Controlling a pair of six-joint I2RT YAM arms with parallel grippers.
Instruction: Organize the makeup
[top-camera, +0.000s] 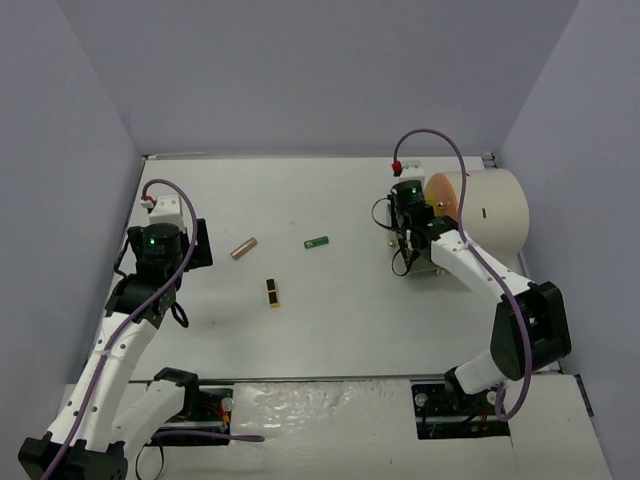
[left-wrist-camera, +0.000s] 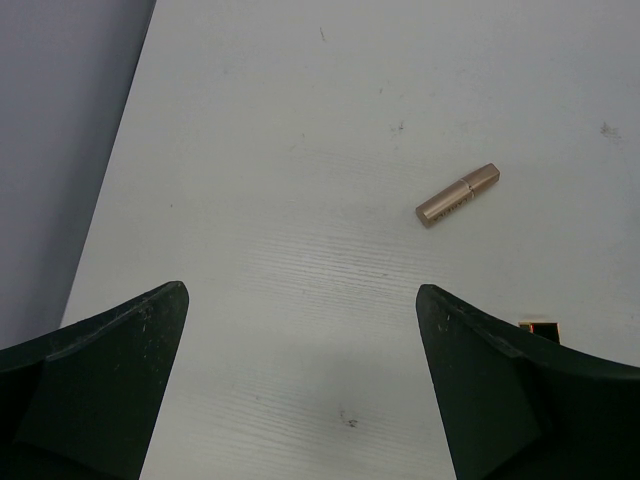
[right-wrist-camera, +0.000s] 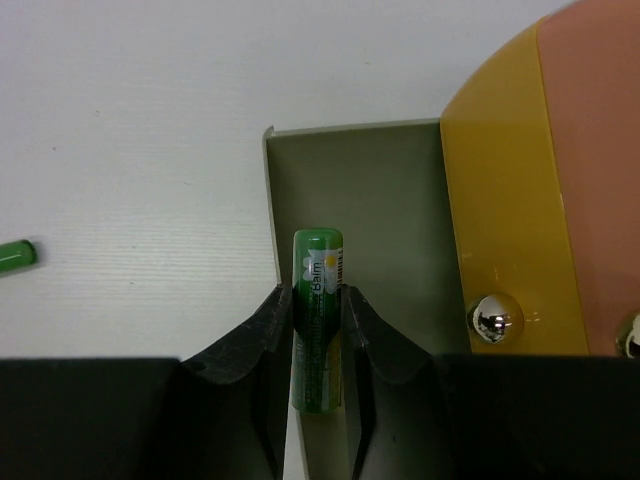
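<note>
Right jaws pinch a green tube (right-wrist-camera: 318, 262) over the open drawer (right-wrist-camera: 400, 200) to tidy it away; left jaws spread.

Middle of table (top-camera: 350, 320) is open: only rose tube (top-camera: 244, 248), green tube (top-camera: 317, 241) and lipstick (top-camera: 272, 292) lie there, well apart, with passable gaps between. Left gripper (left-wrist-camera: 300, 300), jaws wide, has bare table ahead up to the rose tube; left wall (top-camera: 60, 200) hems its outer side. Right side is tight: drum (top-camera: 495, 210) by the right wall (top-camera: 590, 150), its drawer (right-wrist-camera: 390, 200) open, right gripper (right-wrist-camera: 315, 300) clamping held tube (right-wrist-camera: 318, 260) just inside the drawer's left wall.
</note>
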